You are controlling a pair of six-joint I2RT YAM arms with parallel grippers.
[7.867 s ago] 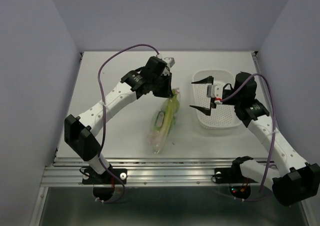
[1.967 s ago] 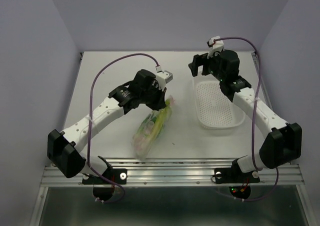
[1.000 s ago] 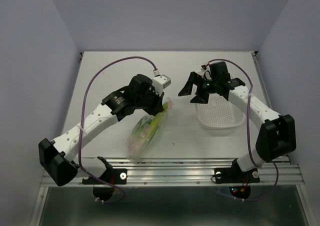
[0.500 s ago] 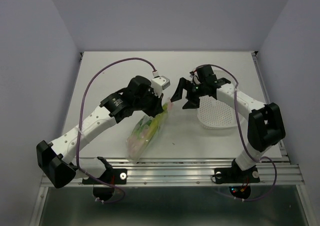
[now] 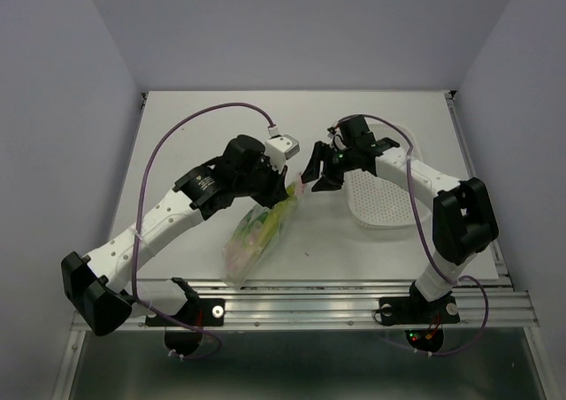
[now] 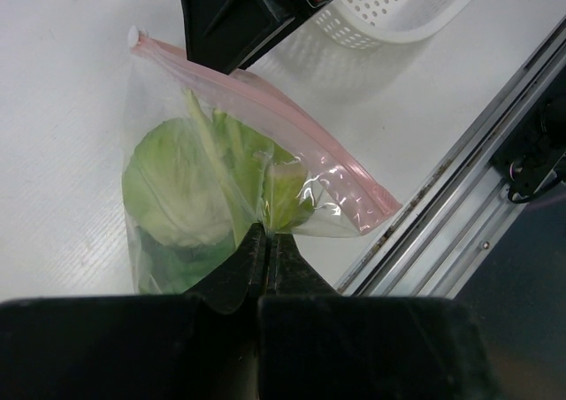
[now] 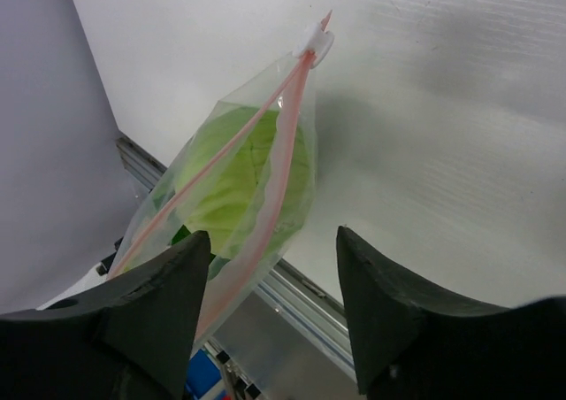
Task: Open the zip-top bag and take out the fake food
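The clear zip-top bag [image 5: 256,232] with a pink zip strip [image 6: 292,134] hangs tilted from my left gripper [image 5: 281,190], lower end near the table's front. My left gripper [image 6: 266,236] is shut on the bag's plastic just below the strip. Inside show the fake food: a round light-green cabbage head [image 6: 177,192], pale stalks and leaves. My right gripper [image 5: 311,174] is open, its fingers right beside the bag's top end. In the right wrist view the bag [image 7: 239,188] and its white slider [image 7: 316,39] sit ahead of the spread fingers [image 7: 159,303], untouched.
A white perforated oval basket [image 5: 382,196] sits right of the bag, under my right arm; it also shows in the left wrist view [image 6: 389,11]. The aluminium rail [image 5: 309,298] runs along the table's front edge. Grey walls stand on both sides.
My right gripper has swung left from over the basket to the bag's top end, fingers open. My left gripper has kept its hold on the bag, shifting it slightly.
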